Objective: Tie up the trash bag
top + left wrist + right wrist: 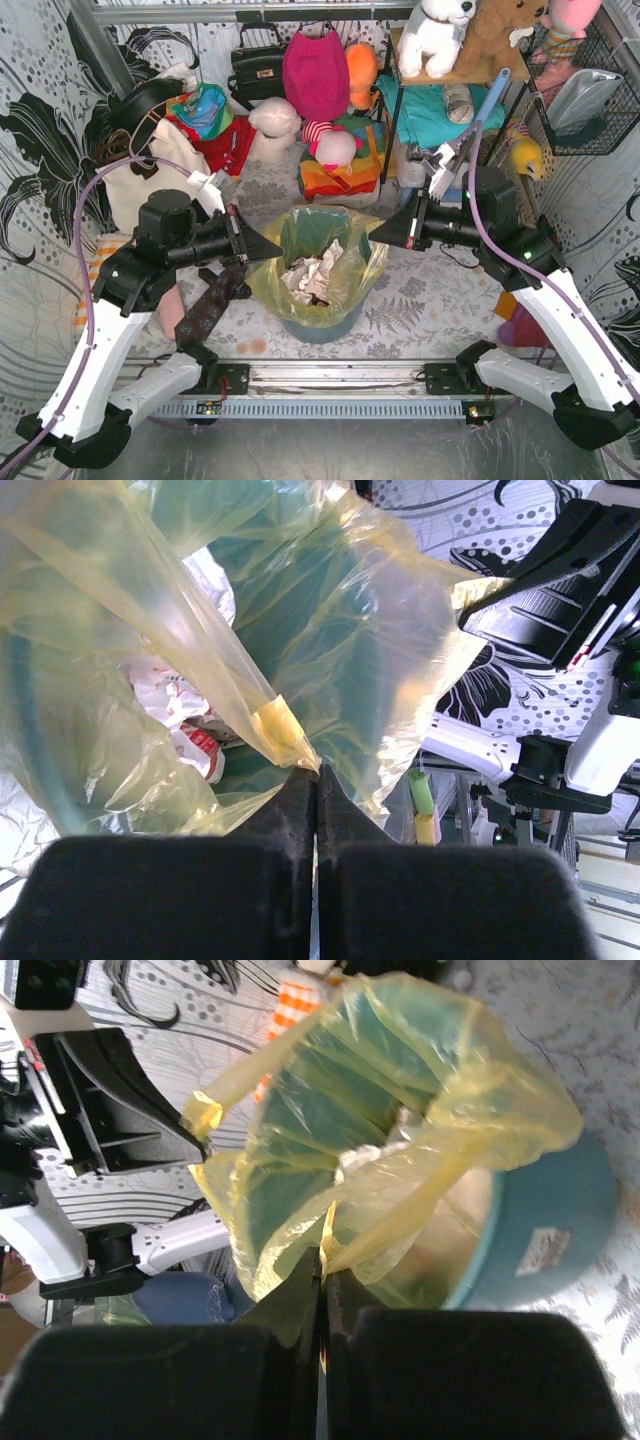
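Trash bag rim pinched by L pincer, R pincer, both horizontal.

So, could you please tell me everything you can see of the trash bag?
The trash bag is thin, see-through yellow-green plastic, crinkled all over. It lines the teal bin, its top spilling out over the rim, mouth open, with crumpled paper inside. The left jaws are shut on its left edge and the right jaws on its right edge, each holding a pinch of plastic. It is not yet tied.
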